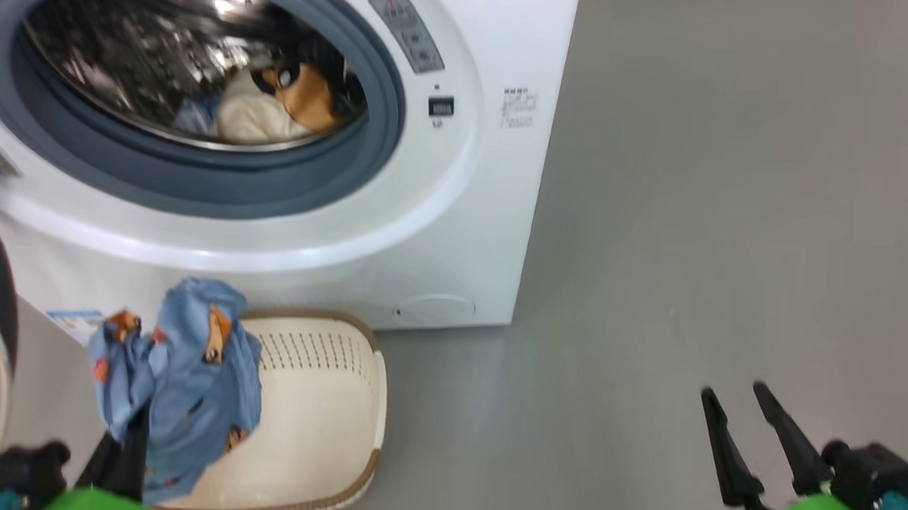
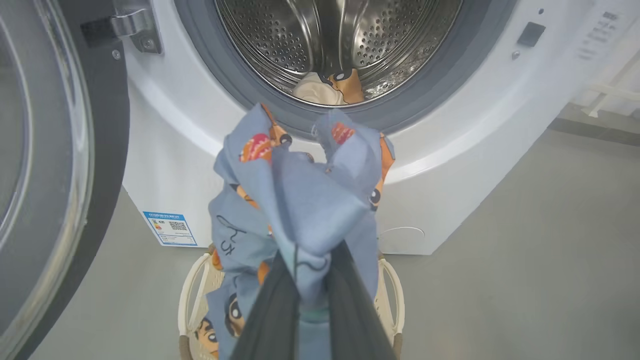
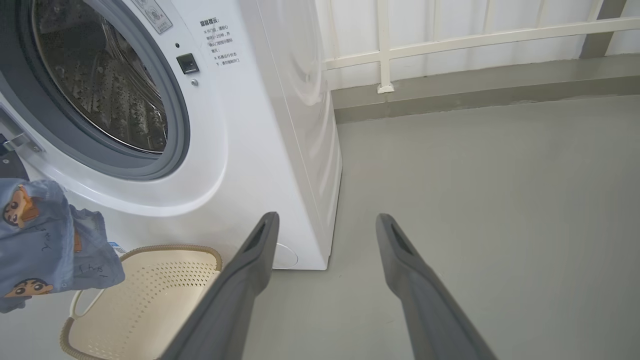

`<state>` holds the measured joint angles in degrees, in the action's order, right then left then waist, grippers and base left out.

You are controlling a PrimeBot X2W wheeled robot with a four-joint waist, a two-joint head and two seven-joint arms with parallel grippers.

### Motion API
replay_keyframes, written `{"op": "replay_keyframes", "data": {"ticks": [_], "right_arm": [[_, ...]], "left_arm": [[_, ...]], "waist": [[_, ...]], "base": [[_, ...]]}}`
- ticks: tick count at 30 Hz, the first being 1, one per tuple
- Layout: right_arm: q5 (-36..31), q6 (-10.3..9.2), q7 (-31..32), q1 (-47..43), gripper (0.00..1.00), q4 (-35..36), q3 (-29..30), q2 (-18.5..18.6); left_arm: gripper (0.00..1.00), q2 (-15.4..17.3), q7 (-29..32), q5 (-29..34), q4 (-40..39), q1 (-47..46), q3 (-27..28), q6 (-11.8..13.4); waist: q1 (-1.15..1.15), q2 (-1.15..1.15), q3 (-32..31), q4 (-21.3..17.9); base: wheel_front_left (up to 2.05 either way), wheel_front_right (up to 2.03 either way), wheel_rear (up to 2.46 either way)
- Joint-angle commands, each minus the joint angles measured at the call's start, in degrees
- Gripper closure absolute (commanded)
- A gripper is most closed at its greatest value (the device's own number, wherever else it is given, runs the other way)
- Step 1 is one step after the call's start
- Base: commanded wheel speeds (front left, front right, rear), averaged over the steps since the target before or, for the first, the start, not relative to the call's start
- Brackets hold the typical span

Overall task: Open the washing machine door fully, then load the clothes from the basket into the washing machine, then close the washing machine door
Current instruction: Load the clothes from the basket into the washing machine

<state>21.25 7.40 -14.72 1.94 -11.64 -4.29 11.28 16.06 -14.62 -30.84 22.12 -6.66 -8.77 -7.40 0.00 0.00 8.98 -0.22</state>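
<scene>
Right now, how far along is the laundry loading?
Done: the washing machine door stands open, and a cream garment lies in the drum. In hand: the left gripper is shut on the light blue garment, held above the basket. Left: put that garment into the drum, then close the door.

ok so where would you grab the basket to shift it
Probably the white side handle of the basket: it loops clear of the wall, thin enough for the open right gripper coming down from above.
</scene>
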Motion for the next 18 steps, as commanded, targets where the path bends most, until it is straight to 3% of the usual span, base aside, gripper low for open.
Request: {"op": "replay_keyframes", "data": {"ticks": [1, 12, 18], "right_arm": [[0.4, 0.09, -0.3, -1.7, 0.00, 1.6, -0.6, 1.1], [0.9, 0.09, -0.3, -7.0, 0.00, 2.5, 1.7, 1.1], [0.9, 0.09, -0.3, -7.3, 0.00, 2.7, 1.9, 0.9]], "left_arm": [[1.00, 1.0, -0.4, 1.6, -3.9, 2.3, 3.7, -0.1], [1.00, -3.4, -0.4, 6.2, -14.4, 14.0, 10.0, -0.1], [1.00, -5.5, -0.4, 7.2, -16.5, 15.9, 11.1, -0.1]], "waist": [[0.00, 0.00, -4.0, 0.4], [0.00, 0.00, -7.2, 0.6], [0.00, 0.00, -7.1, 0.8]], "base": [[0.00, 0.00, 0.00], [0.00, 0.00, 0.00], [0.00, 0.00, 0.00]]}}
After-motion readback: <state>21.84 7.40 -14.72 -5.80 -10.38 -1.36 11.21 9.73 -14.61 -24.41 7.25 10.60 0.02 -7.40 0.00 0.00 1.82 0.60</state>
